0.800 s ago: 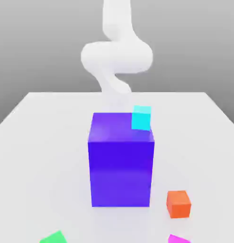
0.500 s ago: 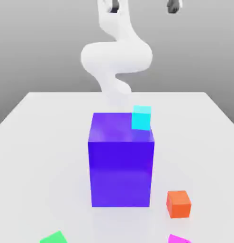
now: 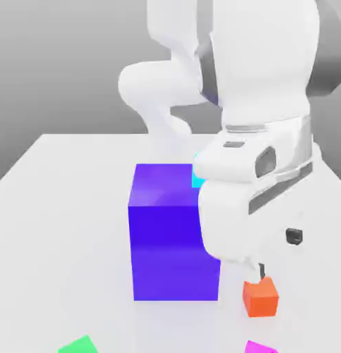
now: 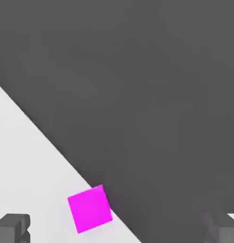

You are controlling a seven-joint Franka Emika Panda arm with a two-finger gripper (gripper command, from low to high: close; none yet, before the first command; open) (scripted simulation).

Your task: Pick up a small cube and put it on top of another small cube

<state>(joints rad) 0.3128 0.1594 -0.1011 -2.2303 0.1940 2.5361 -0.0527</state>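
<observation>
Gripper [image 3: 277, 254] stands, in the exterior view, above the small magenta cube, though it seems to be over the small orange cube [image 3: 260, 297], with its jaws spread wide and nothing gripped; you have the orange cube on the white tabletop [image 3: 63, 241], toward the exterior view's right, beside the big blue-violet cube [image 3: 174, 251] with a narrow strip of table between them. I judge it light and stiff, with smooth faces which may slip if you catch only a corner; take it by two opposite side faces, around the middle of its height, after you turn the jaws to match them. The big cube's near upright edge is your main obstacle, because the hand overlaps it in this view; you seem to have more room toward the exterior view's right. The small cyan cube [image 3: 198, 182] is partly behind the hand, so lift with care; the small green cube [image 3: 78, 346] is well apart, at the lower border.

In the hand view, you see the jaws apart on both sides of the small magenta cube [image 4: 90, 209], without touching it; this cube lies at the tabletop's edge, dark ground [image 4: 138, 95] beyond, so a careless sweep could push it off.
</observation>
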